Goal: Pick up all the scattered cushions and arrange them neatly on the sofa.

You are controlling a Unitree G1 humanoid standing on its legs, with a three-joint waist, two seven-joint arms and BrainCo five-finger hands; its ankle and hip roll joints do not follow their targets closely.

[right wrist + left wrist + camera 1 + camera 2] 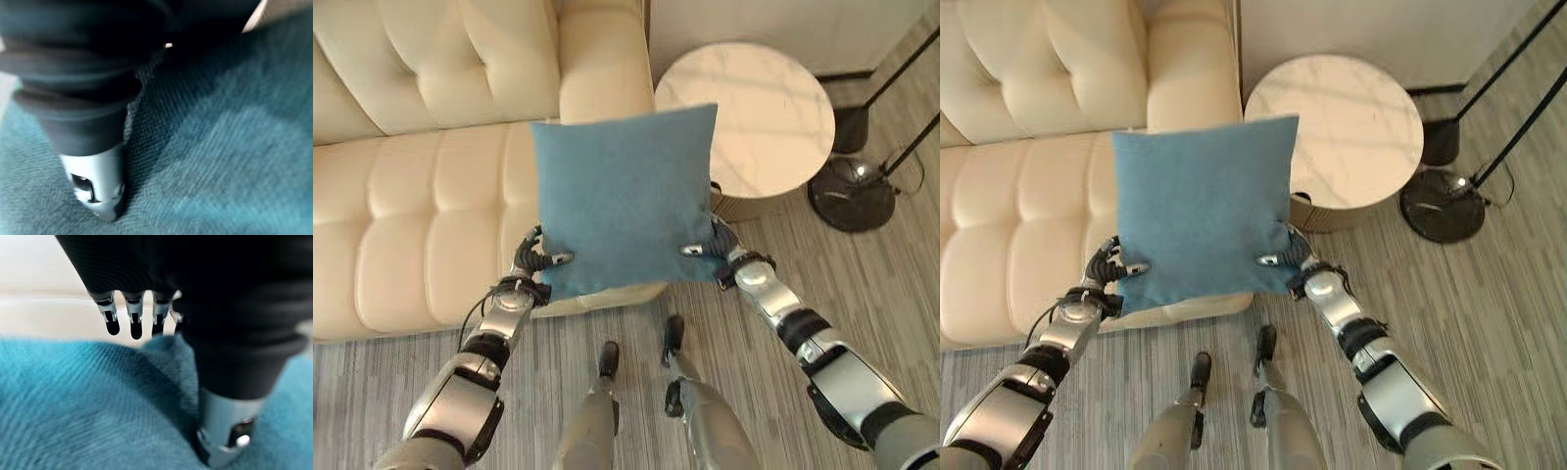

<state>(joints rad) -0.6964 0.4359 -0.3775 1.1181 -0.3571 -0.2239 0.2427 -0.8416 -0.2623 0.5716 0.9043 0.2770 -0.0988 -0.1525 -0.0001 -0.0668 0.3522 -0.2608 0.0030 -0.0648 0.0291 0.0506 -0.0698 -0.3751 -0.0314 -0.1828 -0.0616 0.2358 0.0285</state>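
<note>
A square blue cushion (626, 196) hangs upright between both hands, over the front right corner of the cream tufted sofa (411, 196). My left hand (533, 259) pinches its lower left corner, thumb on the near face and fingers behind. My right hand (720, 245) pinches the lower right corner the same way. The left wrist view has the thumb (225, 431) pressed into the blue cloth (73, 406), with the fingertips (134, 325) past the cushion's edge. In the right wrist view the thumb (95, 186) digs into the blue fabric (234, 147).
A round marble-topped side table (764, 117) stands right of the sofa's arm (602, 59). Beyond it, a black floor lamp base (852, 191) with thin poles rests on the grey wood floor (881, 294). The sofa seat stretches away to the left.
</note>
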